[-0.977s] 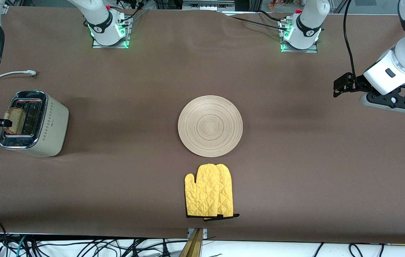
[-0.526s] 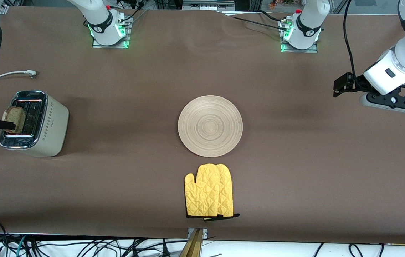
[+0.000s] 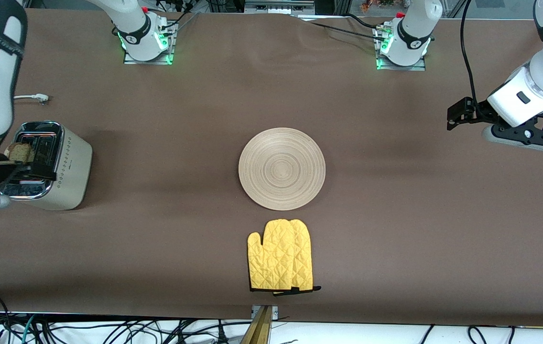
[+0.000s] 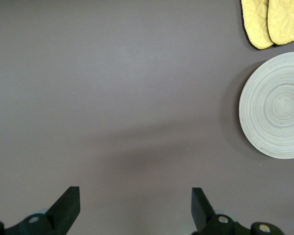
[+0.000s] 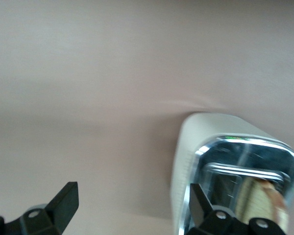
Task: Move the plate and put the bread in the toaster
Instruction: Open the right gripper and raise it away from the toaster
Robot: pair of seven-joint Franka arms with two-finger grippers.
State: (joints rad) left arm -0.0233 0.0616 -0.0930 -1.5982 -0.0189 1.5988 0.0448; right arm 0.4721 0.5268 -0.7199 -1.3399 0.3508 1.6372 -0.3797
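Observation:
The cream toaster (image 3: 68, 165) stands at the right arm's end of the table. The brown bread slice (image 3: 19, 152) stands in one of its slots with its top edge sticking out. My right gripper (image 3: 25, 169) hangs open and empty just over the toaster's chrome top, beside the bread. In the right wrist view one finger overlaps the toaster (image 5: 191, 147) rim, and the bread (image 5: 264, 203) shows in the slot. The beige wooden plate (image 3: 282, 168) lies bare at the table's middle. My left gripper (image 3: 462, 114) waits open and empty over bare table at its own end.
A yellow oven mitt (image 3: 281, 255) lies nearer the front camera than the plate. The toaster's white cord and plug (image 3: 37, 98) lie just farther from the camera than the toaster. The left wrist view shows the plate (image 4: 277, 105) and the mitt (image 4: 272, 22).
My right gripper has let go of the bread, which still sits in the toaster slot. The right arm has shifted above the toaster. The left arm has not moved.

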